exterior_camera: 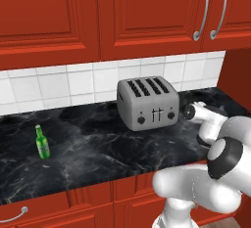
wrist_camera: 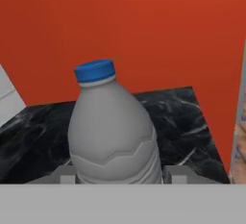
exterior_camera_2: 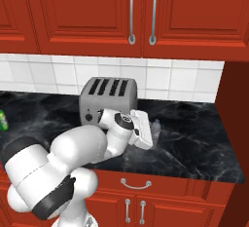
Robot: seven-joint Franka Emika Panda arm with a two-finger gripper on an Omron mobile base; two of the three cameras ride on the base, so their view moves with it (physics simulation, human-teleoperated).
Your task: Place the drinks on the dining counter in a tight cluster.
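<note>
The gripper (wrist_camera: 117, 176) is seen with a fingertip on each side of the clear bottle (wrist_camera: 113, 131); whether it is clamped cannot be told. The bottle stands upright on the narrow counter (exterior_camera_2: 194, 148) right of the toaster (exterior_camera: 147, 103). Farther left, the green bottle (exterior_camera: 42, 143) stands untouched. Probably nothing has been moved to the dining counter yet.

A home kitchen is shown. Red wall cabinets (exterior_camera: 122, 11) with silver handles (exterior_camera_2: 131, 14) are hung above a white tiled wall (exterior_camera: 88, 82). A grey four-slot toaster (exterior_camera: 147, 102) is set on a black marble-veined counter (exterior_camera: 98, 148) over red drawers (exterior_camera_2: 136, 184).
</note>
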